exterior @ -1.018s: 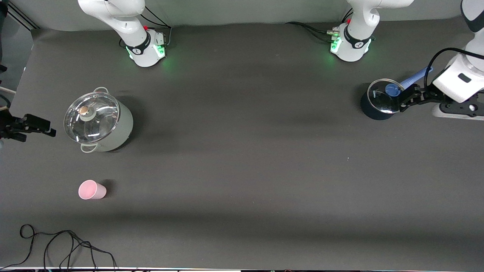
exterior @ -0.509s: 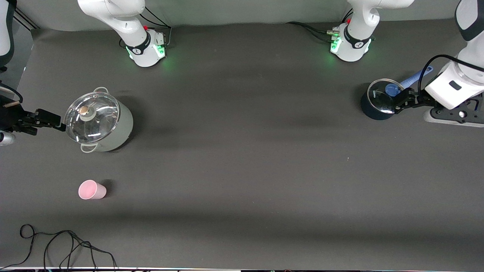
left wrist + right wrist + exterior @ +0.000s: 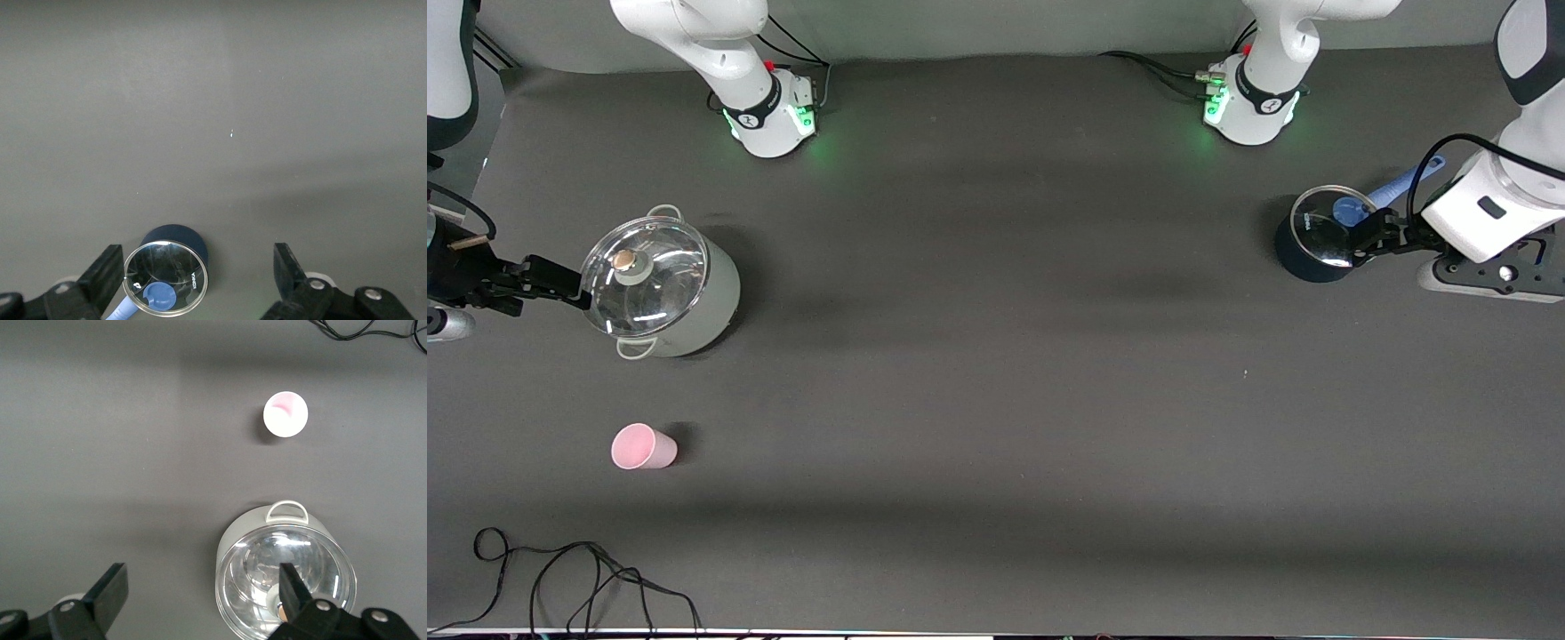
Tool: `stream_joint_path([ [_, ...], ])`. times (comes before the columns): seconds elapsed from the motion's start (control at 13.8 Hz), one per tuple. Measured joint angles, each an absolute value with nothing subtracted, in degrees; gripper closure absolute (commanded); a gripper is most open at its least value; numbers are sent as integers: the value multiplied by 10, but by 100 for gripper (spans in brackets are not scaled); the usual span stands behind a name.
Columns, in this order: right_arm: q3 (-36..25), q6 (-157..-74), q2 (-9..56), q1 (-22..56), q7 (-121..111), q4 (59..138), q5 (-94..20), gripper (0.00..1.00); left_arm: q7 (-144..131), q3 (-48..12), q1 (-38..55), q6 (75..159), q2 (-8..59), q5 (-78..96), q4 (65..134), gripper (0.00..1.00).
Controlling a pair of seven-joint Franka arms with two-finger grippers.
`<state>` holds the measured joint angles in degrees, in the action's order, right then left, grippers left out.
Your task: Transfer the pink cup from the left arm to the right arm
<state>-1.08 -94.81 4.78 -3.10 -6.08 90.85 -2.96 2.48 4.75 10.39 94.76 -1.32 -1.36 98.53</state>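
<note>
**Pink cup alone on the dark bench**

Grey matte bench carries the small pale pink plastic cup, upright, nearer the front camera than the lidded steel pot. Right tool hangs spread beside that pot; left tool, spread, over the dark glass-lidded saucepan.

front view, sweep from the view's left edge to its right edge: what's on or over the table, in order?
right gripper → pink cup → large steel pot → small dark pot → left gripper

Pink cup stands apart — steel pot near.
</note>
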Motion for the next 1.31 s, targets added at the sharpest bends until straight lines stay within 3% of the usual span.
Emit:
stream_joint_path([
  [0.8,-10,-929,40,-35,-82,908,5,1,26,48,104,943,-13,-14,986,0],
  [0.95,-10,-929,39,-35,-82,908,5,14,26,49,104,943,-13,-14,986,0],
  [1.02,-10,-929,39,-35,-82,908,5,2,26,49,104,943,-13,-14,986,0],
  [1.31,-10,-929,37,-35,-82,908,5,0,31,50,103,943,-13,-14,986,0],
])
